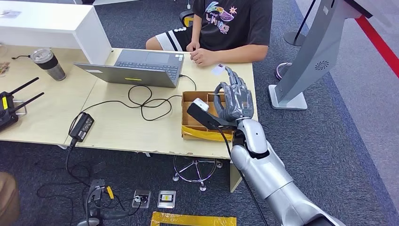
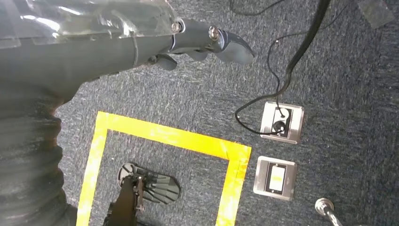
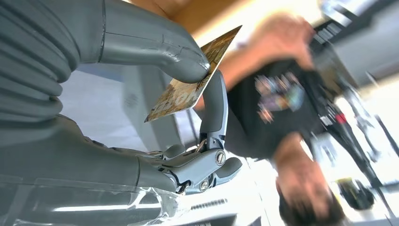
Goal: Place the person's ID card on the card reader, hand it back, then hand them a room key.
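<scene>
Right robot hand [image 1: 234, 98] pinches card [image 3: 195, 77] over desk [image 1: 117, 127].

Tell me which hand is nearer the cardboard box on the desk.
Right. The right hand is raised directly over the cardboard box, pinching a card. The left hand hangs low beside the robot, over the carpet, away from the desk.

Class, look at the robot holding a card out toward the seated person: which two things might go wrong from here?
1. The right robot hand pinches the card by one small area, so it may slip.
2. The person's hands rest on the table, not reaching, so an early release would likely drop the card.
</scene>
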